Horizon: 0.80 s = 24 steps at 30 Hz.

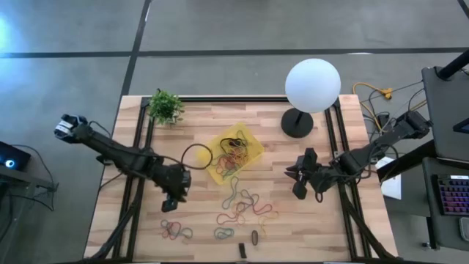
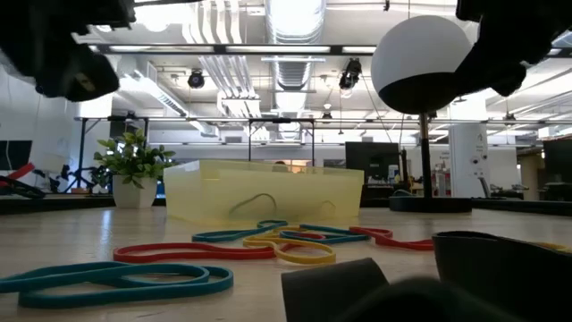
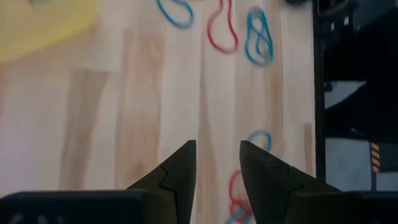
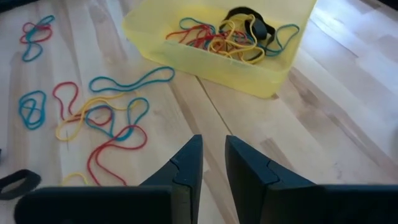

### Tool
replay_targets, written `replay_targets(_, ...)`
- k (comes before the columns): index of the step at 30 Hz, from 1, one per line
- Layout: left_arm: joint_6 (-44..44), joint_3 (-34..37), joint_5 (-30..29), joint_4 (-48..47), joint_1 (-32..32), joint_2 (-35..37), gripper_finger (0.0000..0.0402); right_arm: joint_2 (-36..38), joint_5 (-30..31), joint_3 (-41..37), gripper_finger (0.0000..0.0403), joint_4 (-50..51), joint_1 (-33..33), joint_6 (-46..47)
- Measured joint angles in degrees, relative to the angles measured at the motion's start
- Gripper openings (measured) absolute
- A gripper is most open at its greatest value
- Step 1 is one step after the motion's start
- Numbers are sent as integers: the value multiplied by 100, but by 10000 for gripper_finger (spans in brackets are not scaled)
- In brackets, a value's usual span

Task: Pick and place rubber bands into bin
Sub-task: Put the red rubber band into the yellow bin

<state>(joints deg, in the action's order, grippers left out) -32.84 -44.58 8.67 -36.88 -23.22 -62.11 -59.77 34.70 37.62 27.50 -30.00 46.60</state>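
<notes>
Yellow bin [image 1: 237, 153] holds tangled rubber bands [image 4: 231, 34]; left gripper [image 3: 217, 163] jaws parted, right gripper [image 4: 213, 157] jaws narrowly parted, both empty.

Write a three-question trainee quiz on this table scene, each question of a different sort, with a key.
1. True or false: the yellow bin is empty.
2. Multiple choice: the big black ring lies
A. under the lamp
B. on the wood beside the bin, on the left arm's side
C. inside the potted plant
3. Fill in: the left gripper has its fingers apart over bare ____, with nothing between them.

Key:
1. False: it holds a tangle of rubber bands.
2. B
3. wood

The right gripper also holds nothing, fingers slightly apart, near the loose bands.
</notes>
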Motion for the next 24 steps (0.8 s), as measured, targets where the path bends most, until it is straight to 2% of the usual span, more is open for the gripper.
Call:
replay_targets(11, -836, -2, 7, 39, -1112, -594, 107, 0, -1, -140, 59, -2, 0, 140)
replay_targets(16, -1181, -17, 7, 41, -1389, -971, 107, 0, -1, -142, 57, 1, 0, 72)
replay_targets(24, -1200, -44, 7, 493, -1764, -1649, 107, 0, 2, -142, 57, -3, 2, 38)
